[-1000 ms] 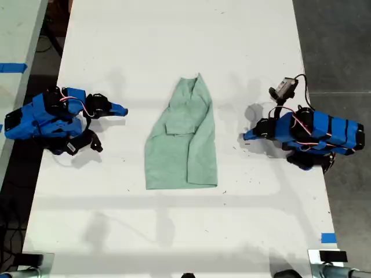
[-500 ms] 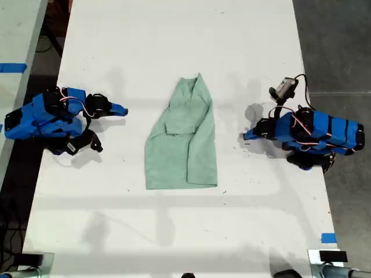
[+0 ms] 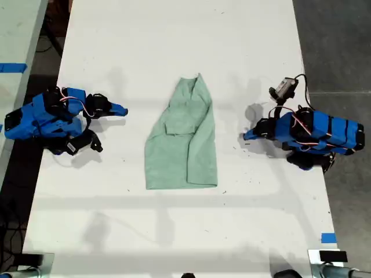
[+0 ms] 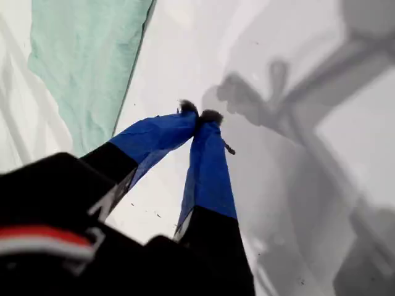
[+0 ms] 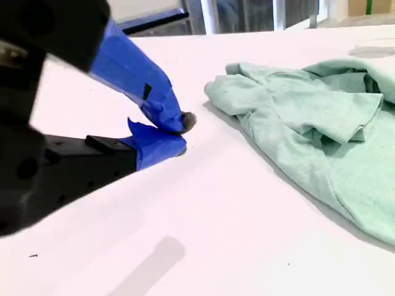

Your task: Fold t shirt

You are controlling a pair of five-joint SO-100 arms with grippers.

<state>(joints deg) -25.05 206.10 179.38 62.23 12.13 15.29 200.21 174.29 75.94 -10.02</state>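
The t shirt (image 3: 182, 145) is a pale mint-green garment lying flat at the middle of the white table (image 3: 174, 231), narrow end toward the exterior view's top, with one sleeve folded onto it. My first gripper (image 3: 246, 136) rests at the exterior view's right, a short way off the shirt's straight edge. In its wrist view the blue fingers (image 4: 200, 115) meet at the tips, shut on nothing, with the t shirt (image 4: 86, 61) beyond. My second gripper (image 3: 123, 110) lies at the exterior view's left, also shut and empty (image 5: 180, 132), apart from the t shirt (image 5: 321, 129).
The table's long edges run down both sides of the exterior view, with dark floor (image 3: 336, 46) beyond the right one. A strip of blue tape (image 3: 328, 237) marks the table near the lower right corner. A second table (image 3: 14, 35) stands at the left.
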